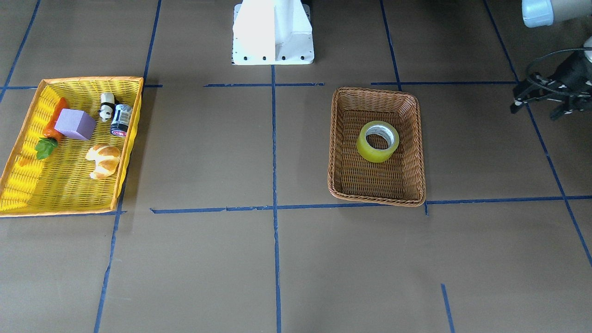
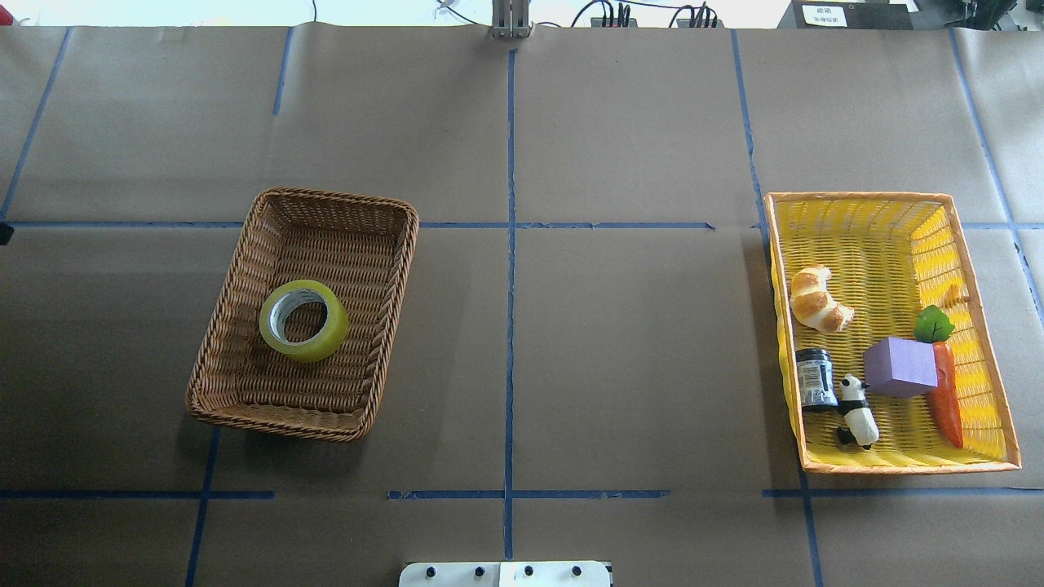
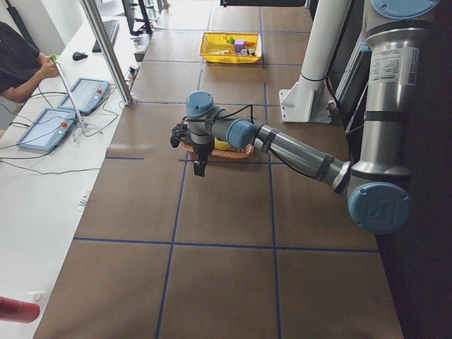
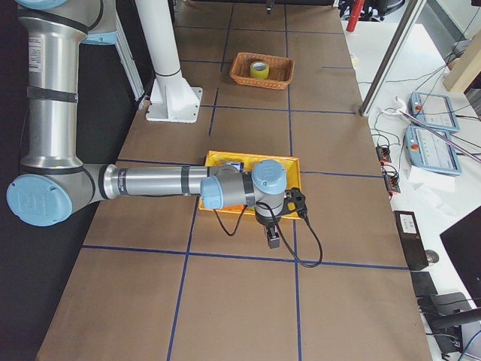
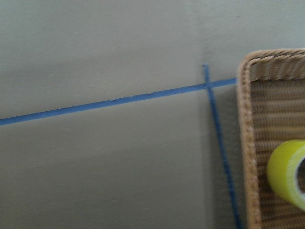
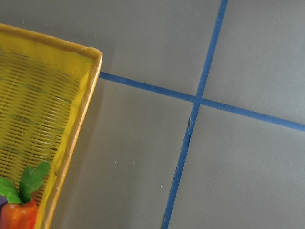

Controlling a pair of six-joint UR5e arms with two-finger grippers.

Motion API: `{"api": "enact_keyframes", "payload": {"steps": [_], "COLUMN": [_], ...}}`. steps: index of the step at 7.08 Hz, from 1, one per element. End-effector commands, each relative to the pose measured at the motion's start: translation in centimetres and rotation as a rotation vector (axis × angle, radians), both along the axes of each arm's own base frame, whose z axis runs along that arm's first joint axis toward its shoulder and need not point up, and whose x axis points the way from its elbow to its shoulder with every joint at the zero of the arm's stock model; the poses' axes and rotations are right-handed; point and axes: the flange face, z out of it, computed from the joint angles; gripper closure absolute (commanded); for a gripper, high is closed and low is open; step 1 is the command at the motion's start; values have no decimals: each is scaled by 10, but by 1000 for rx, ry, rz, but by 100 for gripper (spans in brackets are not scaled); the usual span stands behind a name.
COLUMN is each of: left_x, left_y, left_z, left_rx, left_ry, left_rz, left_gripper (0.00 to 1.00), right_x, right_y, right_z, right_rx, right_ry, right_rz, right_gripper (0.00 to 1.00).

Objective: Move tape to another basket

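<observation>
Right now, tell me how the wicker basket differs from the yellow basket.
The wicker basket holds only the tape; the yellow basket holds a croissant and other items. The wicker basket has rounded corners, the yellow basket square ones and an orange rim. Both are rectangular and woven.

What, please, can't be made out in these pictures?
Tape: left wrist view, blurred, cut off by right edge.
Basket: exterior left view, mostly behind the left arm.
Can label: overhead view, too small to read.
Right claw: exterior right view only, open or shut unclear.
</observation>
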Motion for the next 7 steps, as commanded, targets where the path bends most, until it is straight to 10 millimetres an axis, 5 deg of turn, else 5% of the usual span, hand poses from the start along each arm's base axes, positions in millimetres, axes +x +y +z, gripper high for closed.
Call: {"api": "enact_keyframes", "payload": {"steps": [1, 2, 3, 7], "left_x": [-59, -87, -109, -120], "left_y": [-5, -6, -7, -5], "left_z": [102, 132, 134, 146], "left_rx": [-56, -44, -41, -37], "left_ry": [48, 44, 40, -36], "left_rz": [34, 32, -4, -7], "left_gripper": [0, 0, 0, 0], "right_x": [11, 20, 20, 34], "right_y": [13, 17, 18, 20], "right_z": [14, 14, 10, 12], "right_rx": [-45, -97, -158, -165], "right_ry": [-13, -71, -139, -137], "right_rz": [31, 61, 82, 115], "right_gripper": [0, 0, 0, 0]}}
